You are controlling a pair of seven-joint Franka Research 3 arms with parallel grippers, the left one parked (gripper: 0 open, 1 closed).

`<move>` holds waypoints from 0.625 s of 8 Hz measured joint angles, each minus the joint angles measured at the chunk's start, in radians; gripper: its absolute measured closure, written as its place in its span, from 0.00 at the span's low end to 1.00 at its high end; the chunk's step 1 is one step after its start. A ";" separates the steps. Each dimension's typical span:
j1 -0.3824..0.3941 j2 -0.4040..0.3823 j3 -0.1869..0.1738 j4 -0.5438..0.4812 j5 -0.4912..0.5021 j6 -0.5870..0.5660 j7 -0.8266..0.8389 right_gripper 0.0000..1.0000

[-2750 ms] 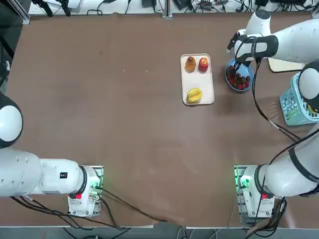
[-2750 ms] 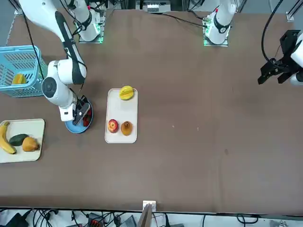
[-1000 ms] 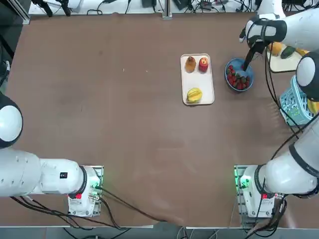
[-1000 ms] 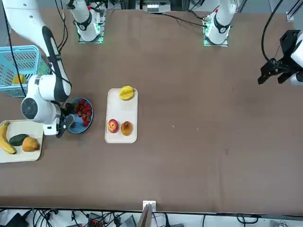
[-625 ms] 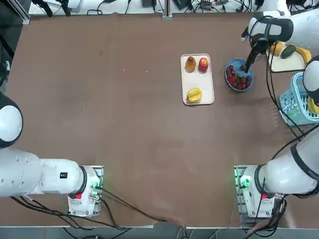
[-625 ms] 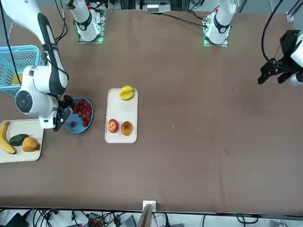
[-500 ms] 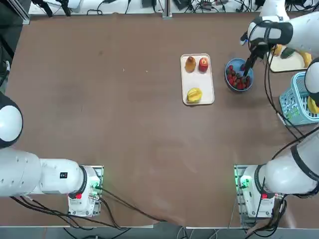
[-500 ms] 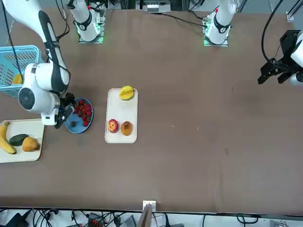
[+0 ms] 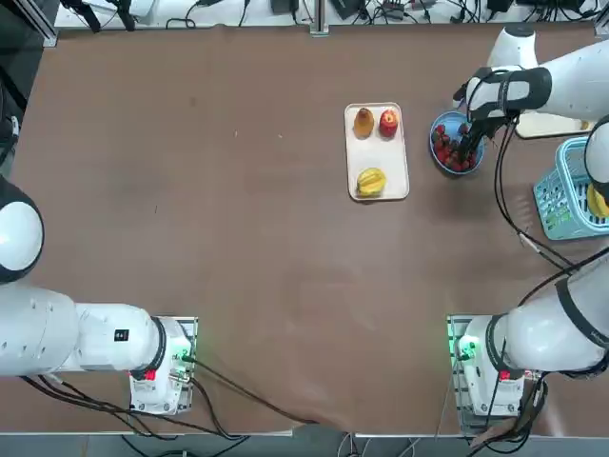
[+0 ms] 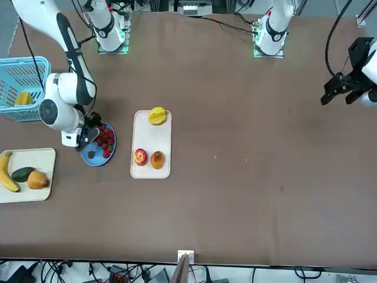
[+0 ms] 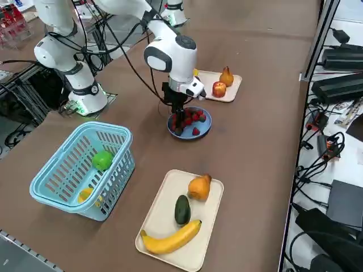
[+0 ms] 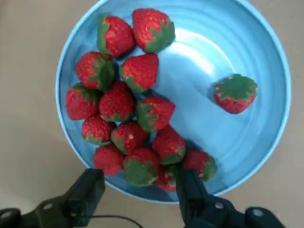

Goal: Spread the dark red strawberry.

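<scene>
The right claw (image 12: 140, 190) hangs open and empty over the blue bowl (image 12: 266, 71), where the dark red strawberries (image 12: 128, 114) remain clustered, one apart; spreading is underway, next needing a nudge into the cluster.

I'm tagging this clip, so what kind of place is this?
Most likely a robotics lab: robot arms bolted to a brown table, loose cables along its edges, and fruit props such as a blue plate of strawberries under the right gripper.

red, green-capped strawberries (image 12: 128, 104); glossy blue bowl (image 12: 266, 95)
</scene>
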 joint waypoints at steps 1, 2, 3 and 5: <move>0.009 -0.002 0.000 0.000 0.000 0.005 0.019 0.08; 0.018 -0.002 0.001 -0.001 0.000 0.015 0.026 0.09; 0.023 -0.002 0.001 -0.003 0.000 0.028 0.029 0.10; 0.024 -0.002 0.001 -0.010 0.000 0.042 0.031 0.11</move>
